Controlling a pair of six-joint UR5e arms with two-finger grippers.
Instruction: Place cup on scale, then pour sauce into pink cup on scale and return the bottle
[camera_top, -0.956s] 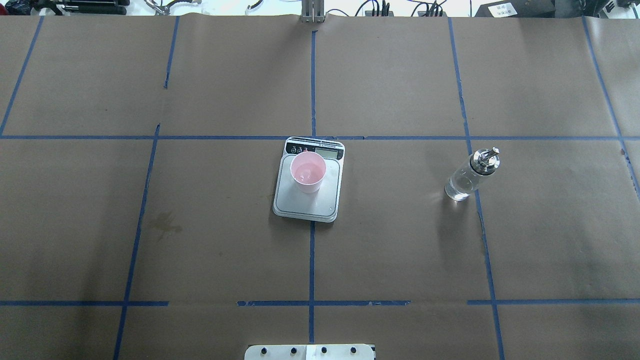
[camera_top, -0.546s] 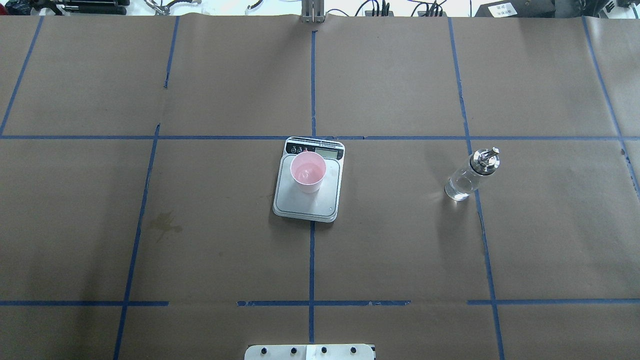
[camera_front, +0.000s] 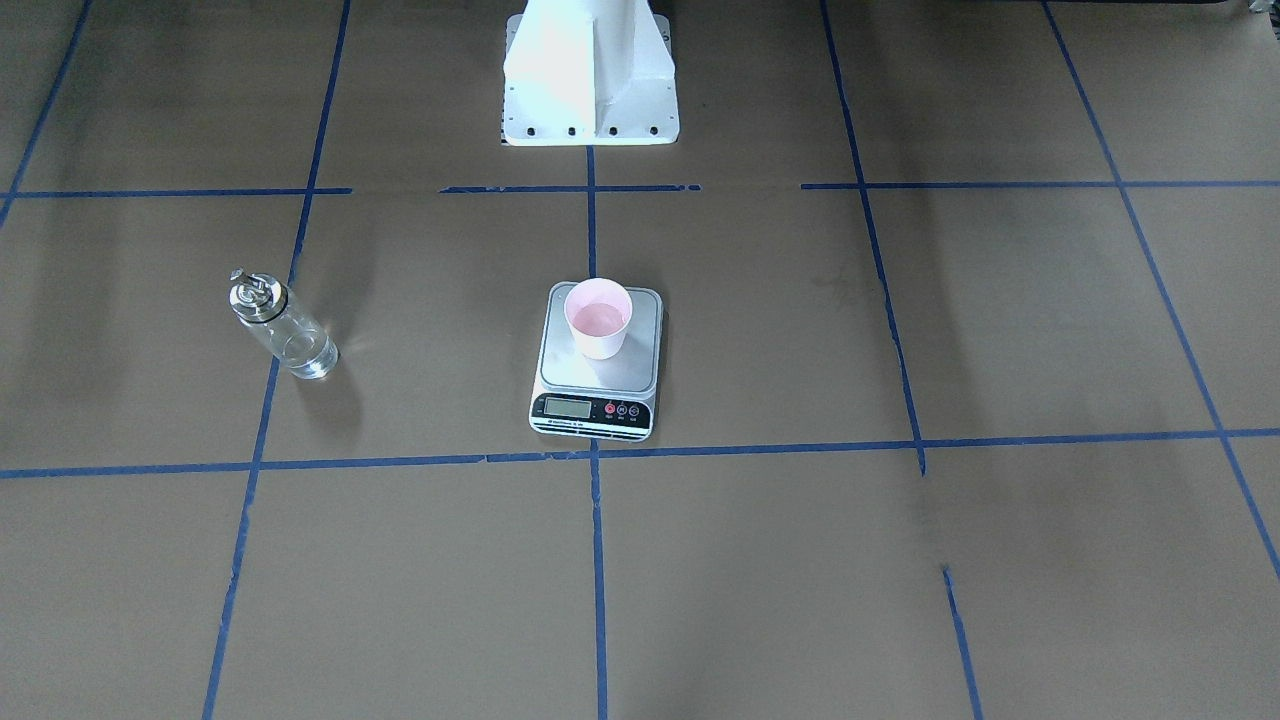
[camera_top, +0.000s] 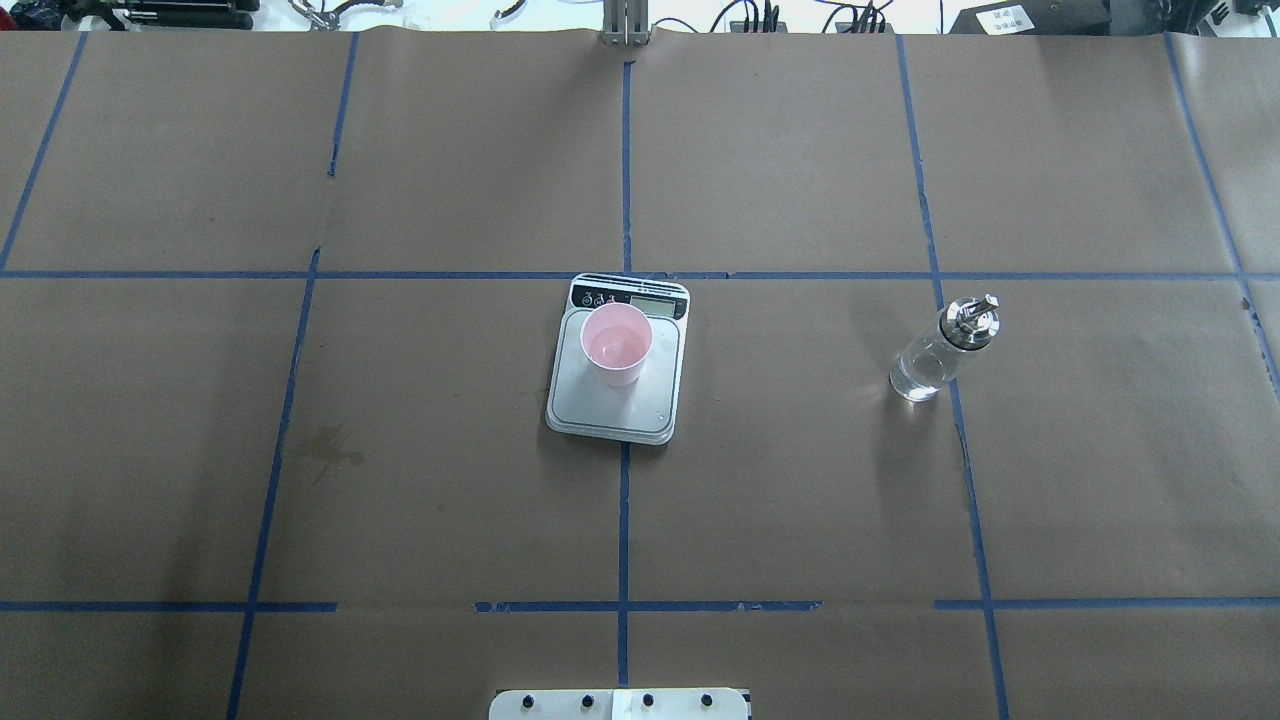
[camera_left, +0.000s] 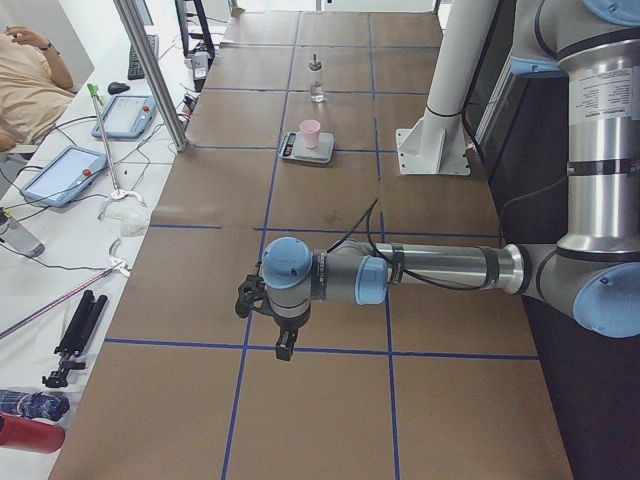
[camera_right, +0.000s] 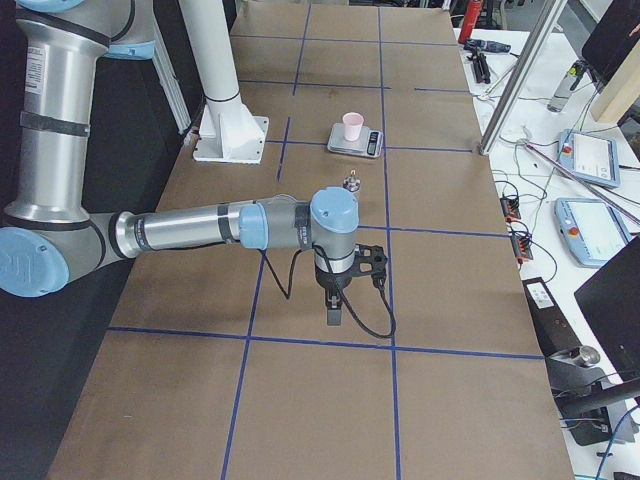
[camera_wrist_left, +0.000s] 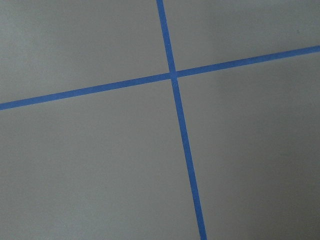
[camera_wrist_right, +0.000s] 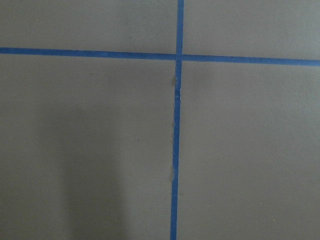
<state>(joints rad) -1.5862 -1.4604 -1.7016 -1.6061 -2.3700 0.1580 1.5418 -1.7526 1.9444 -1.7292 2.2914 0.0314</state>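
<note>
Overhead exterior: behind the robot, high, facing forward and down over the middle of the tabletop (camera_top: 800, 500).
Exterior front-facing: opposite side, steeply down, robot base (camera_front: 590, 90) at top; shares scale (camera_front: 600, 375) and bottle (camera_front: 285, 335) with the overhead view.
Exterior left, exterior right: at the tabletop's ends, looking along it, far from the scale.
Wrist-mounted pair: very near, facing down on blue tape crossings (camera_wrist_left: 173, 76).
</note>
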